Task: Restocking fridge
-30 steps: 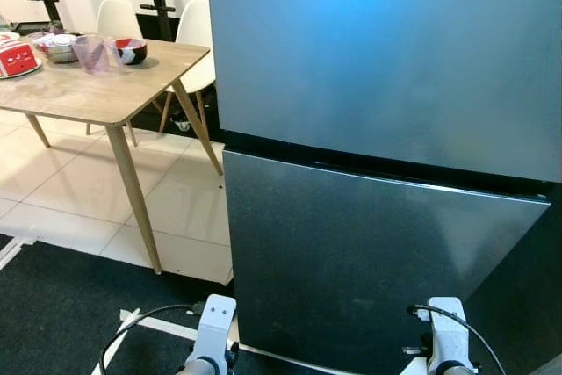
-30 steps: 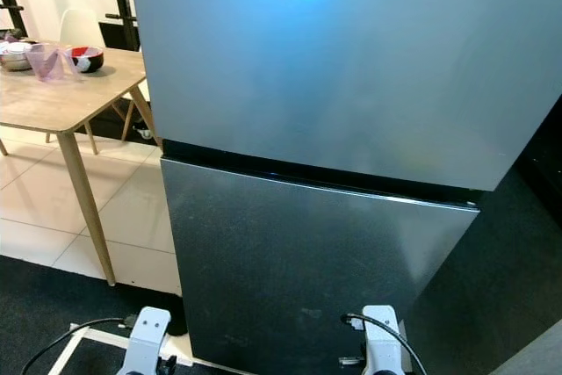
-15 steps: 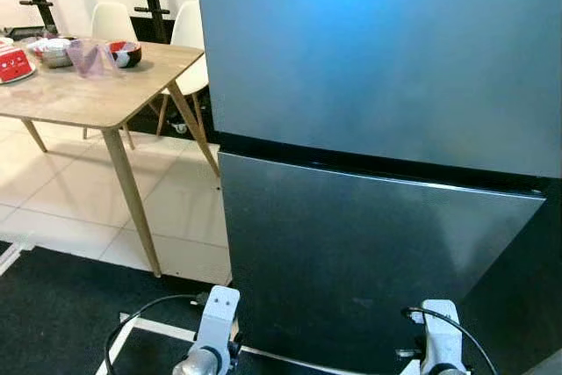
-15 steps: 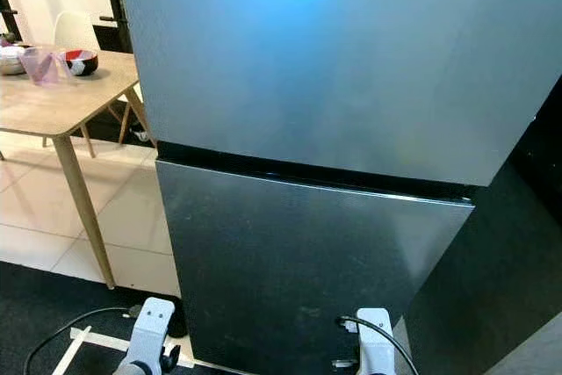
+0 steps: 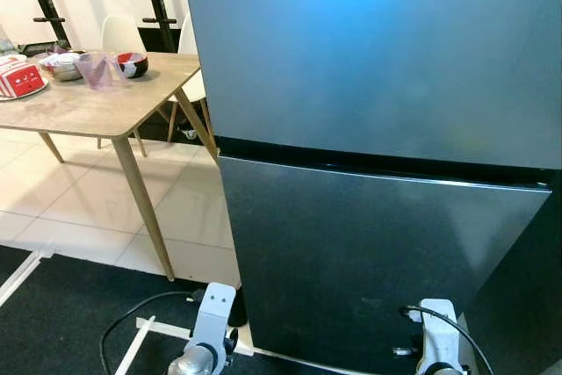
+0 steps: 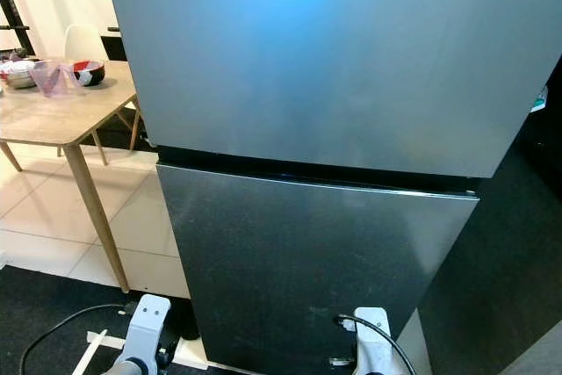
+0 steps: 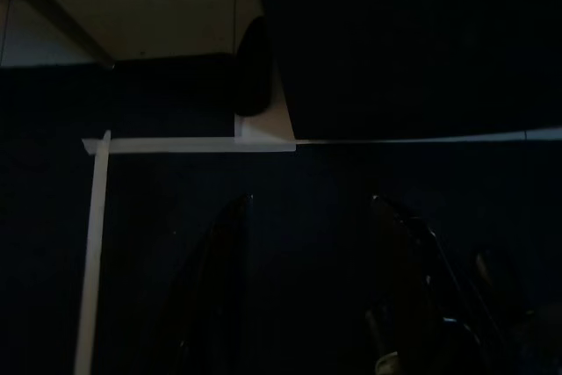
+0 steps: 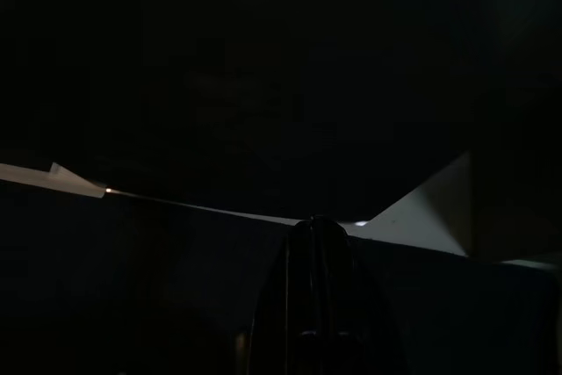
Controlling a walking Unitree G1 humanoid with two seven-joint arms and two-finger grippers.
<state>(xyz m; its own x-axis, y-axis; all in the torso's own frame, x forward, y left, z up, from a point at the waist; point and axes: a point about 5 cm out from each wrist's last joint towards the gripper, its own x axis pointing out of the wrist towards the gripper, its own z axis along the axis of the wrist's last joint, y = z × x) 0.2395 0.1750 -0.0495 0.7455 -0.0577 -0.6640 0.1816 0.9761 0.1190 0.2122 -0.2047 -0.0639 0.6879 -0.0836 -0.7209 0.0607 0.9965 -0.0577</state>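
Note:
A tall dark grey fridge stands right before me with both doors closed: the upper door and the lower door, with a black gap between them. My left arm and right arm hang low in front of its base. In the dim left wrist view my left gripper is open and empty above the dark mat. The right gripper is shut with nothing in it, pointing at the fridge's foot.
A wooden table stands to the left with a red bowl, a pink cup and a red box. White chairs sit behind it. White tape marks the black mat.
The whole picture has shifted a little, so the camera has moved. The fridge stays closed and both arms hang as before.

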